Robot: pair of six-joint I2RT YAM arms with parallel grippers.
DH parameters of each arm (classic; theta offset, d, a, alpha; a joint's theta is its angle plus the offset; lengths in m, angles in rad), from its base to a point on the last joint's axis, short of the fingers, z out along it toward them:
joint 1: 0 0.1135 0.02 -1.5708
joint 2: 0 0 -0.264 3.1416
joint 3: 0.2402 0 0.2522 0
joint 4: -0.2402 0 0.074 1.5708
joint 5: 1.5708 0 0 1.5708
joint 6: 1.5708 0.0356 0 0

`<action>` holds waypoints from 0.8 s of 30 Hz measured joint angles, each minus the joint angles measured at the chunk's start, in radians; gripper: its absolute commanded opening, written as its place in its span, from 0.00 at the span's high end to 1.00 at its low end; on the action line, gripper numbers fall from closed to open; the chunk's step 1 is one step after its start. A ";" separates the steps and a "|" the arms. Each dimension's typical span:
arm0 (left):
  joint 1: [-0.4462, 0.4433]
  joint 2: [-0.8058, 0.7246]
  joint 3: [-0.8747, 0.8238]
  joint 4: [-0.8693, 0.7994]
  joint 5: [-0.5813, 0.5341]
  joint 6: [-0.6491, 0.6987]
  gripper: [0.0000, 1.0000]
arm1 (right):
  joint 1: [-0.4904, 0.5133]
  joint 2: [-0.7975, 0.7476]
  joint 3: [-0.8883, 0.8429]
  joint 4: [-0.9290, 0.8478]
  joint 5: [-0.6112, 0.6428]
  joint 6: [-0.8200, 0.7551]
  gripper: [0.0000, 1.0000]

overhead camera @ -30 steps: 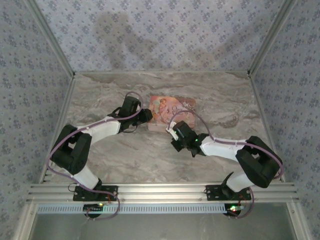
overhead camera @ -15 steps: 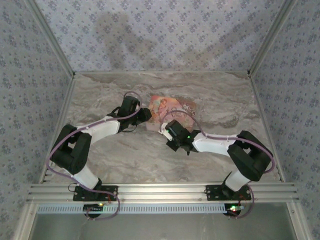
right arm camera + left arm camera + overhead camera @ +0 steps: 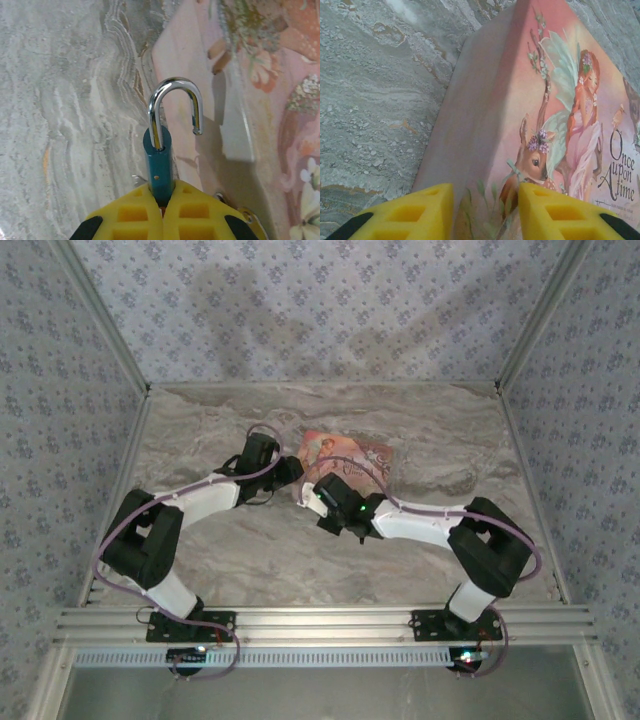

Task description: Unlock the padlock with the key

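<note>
Teal padlock [image 3: 158, 165] is clenched by its body in the right gripper [image 3: 162, 202], one shackle [image 3: 175, 105] leg out, beside the pink box [image 3: 260, 60]. Left wrist view: left gripper [image 3: 486, 205] clamps the box corner. Top view: both wrists at the box's near-left side.

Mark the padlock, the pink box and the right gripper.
padlock [image 3: 158, 165]: right wrist view, on the teal body below the shackle.
pink box [image 3: 540, 100]: left wrist view, on the printed top face.
right gripper [image 3: 162, 194]: right wrist view, midway between its fingers, where they clamp the padlock.
</note>
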 measured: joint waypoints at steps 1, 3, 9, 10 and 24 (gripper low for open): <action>0.001 -0.005 -0.005 -0.001 0.000 -0.002 0.59 | 0.004 -0.003 -0.002 0.000 0.000 0.000 1.00; 0.006 -0.027 -0.022 -0.013 -0.001 -0.002 0.56 | 0.015 -0.023 -0.015 -0.001 0.000 0.008 1.00; 0.031 -0.149 -0.057 -0.083 -0.031 0.006 0.50 | 0.046 -0.143 -0.061 -0.018 -0.016 0.072 1.00; 0.034 -0.175 -0.063 -0.090 -0.037 0.007 0.50 | 0.050 -0.160 -0.067 -0.020 -0.020 0.083 1.00; 0.039 -0.572 -0.298 -0.277 -0.141 -0.035 0.38 | 0.138 -0.123 -0.077 0.003 -0.139 0.246 1.00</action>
